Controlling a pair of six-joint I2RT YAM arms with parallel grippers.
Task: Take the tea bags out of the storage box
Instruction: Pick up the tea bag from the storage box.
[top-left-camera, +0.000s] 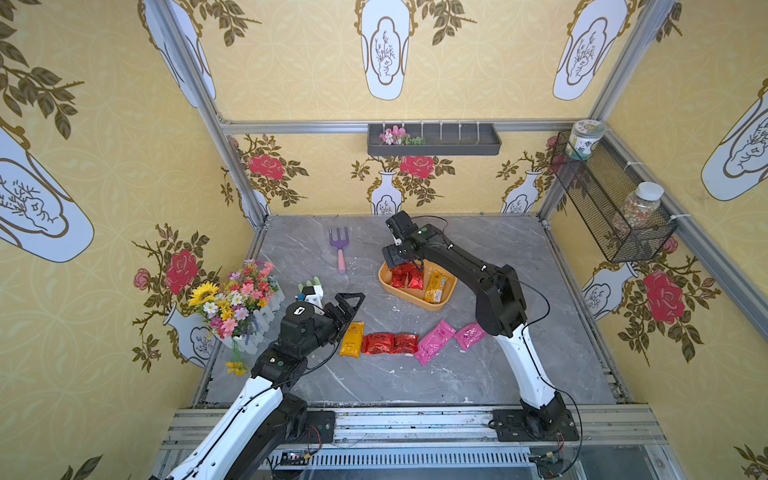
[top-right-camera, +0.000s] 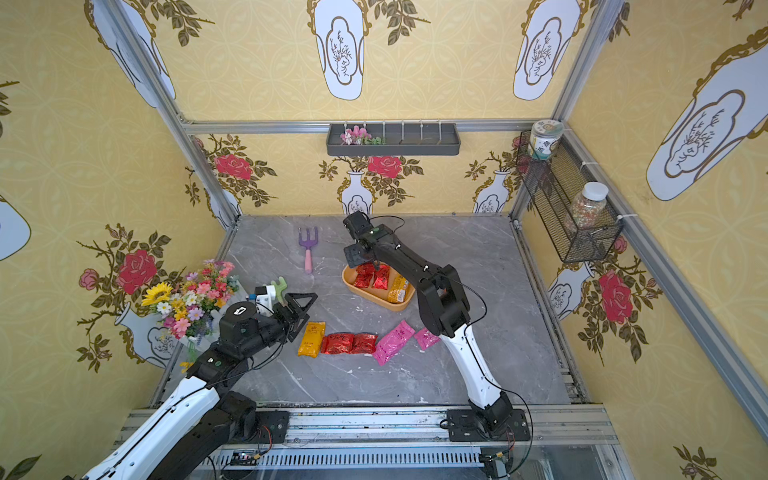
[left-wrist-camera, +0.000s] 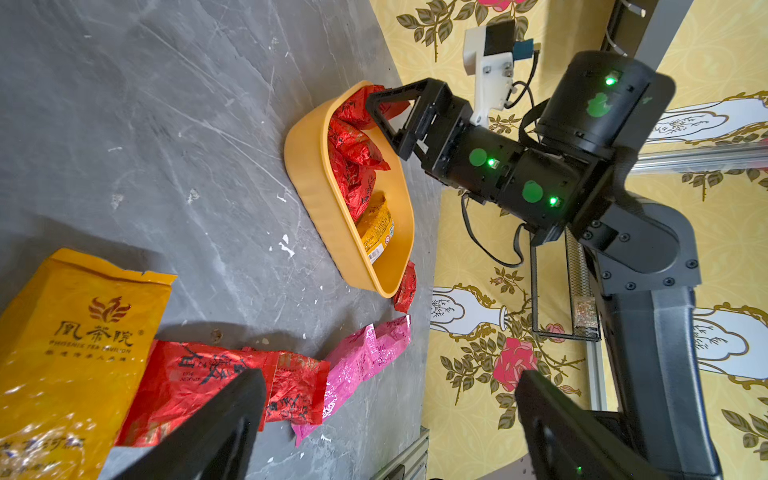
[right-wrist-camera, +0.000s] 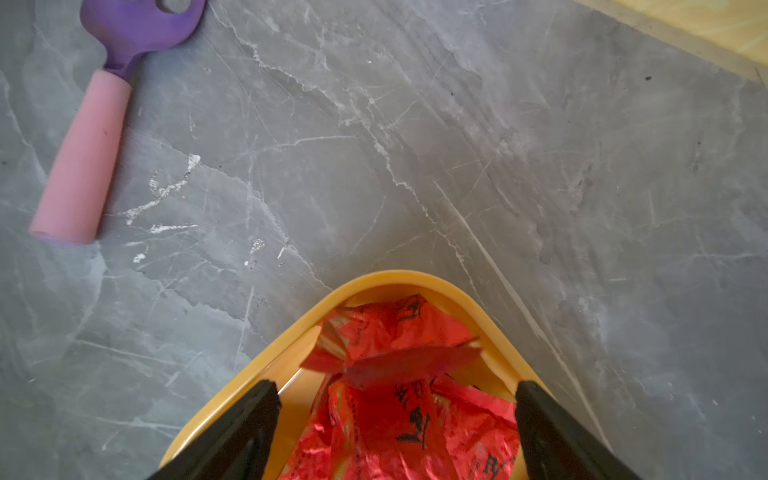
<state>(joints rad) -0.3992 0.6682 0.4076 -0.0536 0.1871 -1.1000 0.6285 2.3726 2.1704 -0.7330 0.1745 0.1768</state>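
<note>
The right jaws stand wide apart and hold nothing. They hang low over one end of the storage box (top-left-camera: 405, 296), just above the red tea bags (right-wrist-camera: 399, 415) inside. An orange-yellow bag (top-left-camera: 435, 286) lies in there too. The left jaws are wide and empty, beside a row on the desk (top-left-camera: 478, 386): a yellow bag (top-left-camera: 351, 339), red bags (top-left-camera: 378, 343), pink bags (top-left-camera: 434, 341).

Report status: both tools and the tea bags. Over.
Left tool open, empty, by removed tea bags. Right tool open over red tea bags in storage box. One yellow tea bag also inside. Nothing blocking.
</note>
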